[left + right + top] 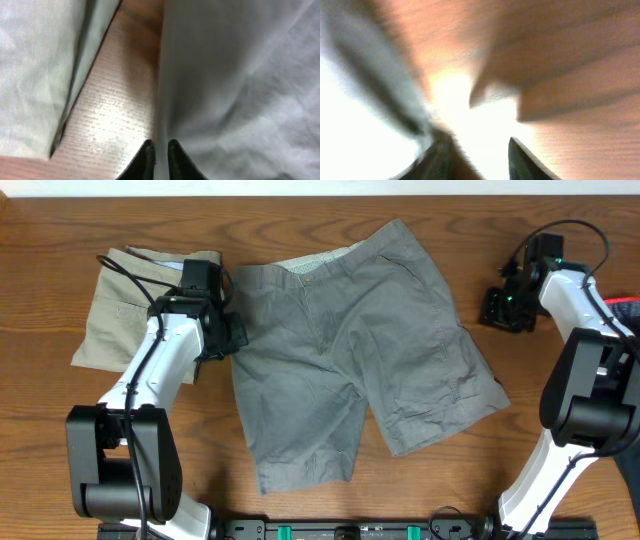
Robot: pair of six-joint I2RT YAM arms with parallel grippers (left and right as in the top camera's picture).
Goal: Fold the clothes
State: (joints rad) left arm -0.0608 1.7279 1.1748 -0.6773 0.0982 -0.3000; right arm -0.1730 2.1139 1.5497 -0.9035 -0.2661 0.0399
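grey shorts (350, 350) lie flat, unfolded, wrinkled, front side up. waistband at the far end shows pale patterned lining, and both legs splay toward the near side. they sit just right of the beige shorts (130, 305), not touching.

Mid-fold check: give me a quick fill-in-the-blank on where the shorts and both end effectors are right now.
1. The grey shorts lie unfolded; the folded shorts beside them are ___.
2. The left end effector sits at the grey shorts' ___ edge.
3. The right end effector stands ___, over bare table.
Missing: beige; left; open.
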